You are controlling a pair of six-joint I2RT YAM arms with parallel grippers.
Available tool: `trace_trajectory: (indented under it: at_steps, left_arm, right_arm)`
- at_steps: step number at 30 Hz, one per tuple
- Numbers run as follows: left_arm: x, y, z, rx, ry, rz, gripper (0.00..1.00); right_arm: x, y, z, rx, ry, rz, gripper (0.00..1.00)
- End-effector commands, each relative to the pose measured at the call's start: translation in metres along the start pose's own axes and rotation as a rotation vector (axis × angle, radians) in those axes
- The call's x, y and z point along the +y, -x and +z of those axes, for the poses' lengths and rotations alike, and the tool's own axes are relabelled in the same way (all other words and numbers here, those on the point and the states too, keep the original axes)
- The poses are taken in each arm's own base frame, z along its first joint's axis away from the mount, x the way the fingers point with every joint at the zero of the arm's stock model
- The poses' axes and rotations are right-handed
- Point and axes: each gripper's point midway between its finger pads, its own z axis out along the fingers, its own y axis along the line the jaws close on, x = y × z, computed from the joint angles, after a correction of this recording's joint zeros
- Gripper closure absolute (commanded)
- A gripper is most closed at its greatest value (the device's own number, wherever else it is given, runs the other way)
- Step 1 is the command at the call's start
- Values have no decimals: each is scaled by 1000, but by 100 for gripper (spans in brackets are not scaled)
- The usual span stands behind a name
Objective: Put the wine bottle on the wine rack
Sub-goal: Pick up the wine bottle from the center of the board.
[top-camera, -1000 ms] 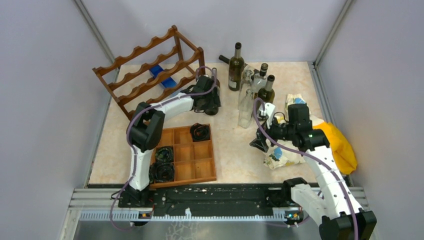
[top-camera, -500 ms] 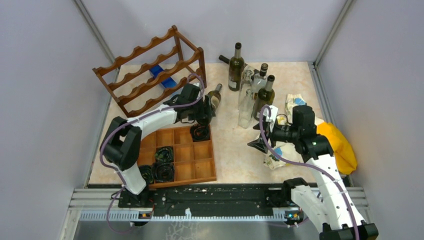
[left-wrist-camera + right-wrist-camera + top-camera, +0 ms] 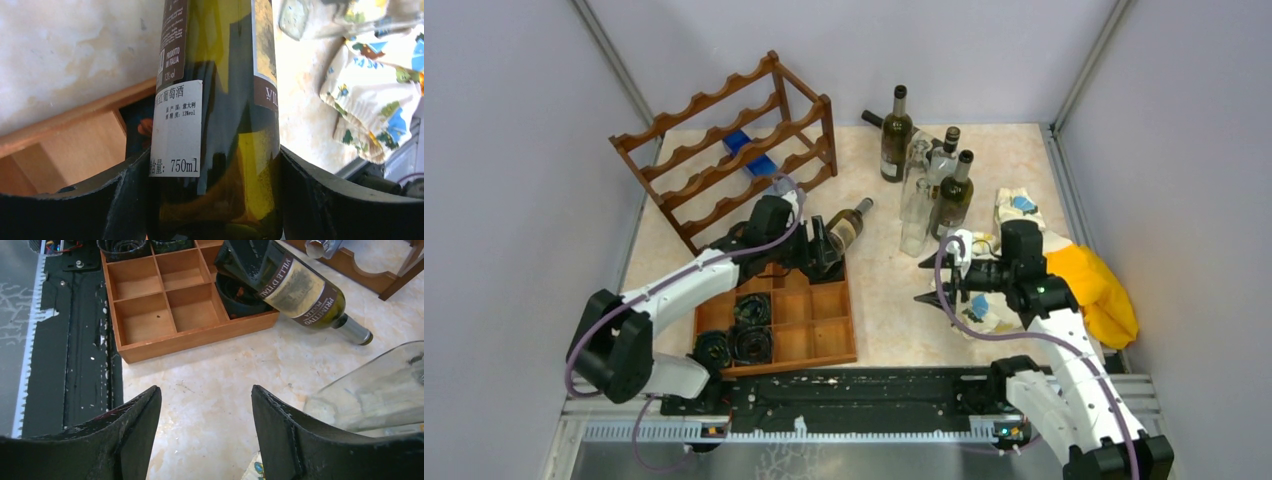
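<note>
My left gripper (image 3: pixel 816 245) is shut on a dark green wine bottle (image 3: pixel 844 225) and holds it tilted, neck pointing right, above the far right corner of the compartment tray. In the left wrist view the bottle (image 3: pixel 220 115) fills the gap between my fingers. The right wrist view shows the same bottle (image 3: pixel 295 290) with its brown label. The dark reddish-brown wine rack (image 3: pixel 724 150) stands at the back left, apart from the bottle. My right gripper (image 3: pixel 931 283) is open and empty, over the table to the right of the tray; it also shows in the right wrist view (image 3: pixel 206 400).
An orange-brown compartment tray (image 3: pixel 819 330) with dark round items lies at the front. Several upright bottles, dark and clear (image 3: pixel 896 135), stand at the back middle. A patterned cloth (image 3: pixel 1014 208) and a yellow cloth (image 3: pixel 1109 290) lie at the right.
My left arm has pulled the bottle back from the rack toward the tray, tipping it with the neck to the right. My right gripper has drifted slightly.
</note>
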Motion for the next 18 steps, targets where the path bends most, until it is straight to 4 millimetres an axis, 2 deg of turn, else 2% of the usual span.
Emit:
trace_trajectory:
  at_steps: [1, 8, 12, 18]
  left_arm:
    - [-32, -1, -26, -29, -182, 11, 100]
    - [-23, -42, -59, 30, -227, 20, 100]
    - [-27, -52, -79, 35, -275, 60, 100]
    - [-30, -73, -92, 105, -337, 110, 100]
  right_arm:
    - [-8, 14, 4, -59, 25, -144, 35]
    - [-15, -4, 15, -16, 52, -274, 36]
    - [-18, -7, 24, 2, 63, -326, 35]
    - [-21, -10, 38, 17, 75, -381, 33]
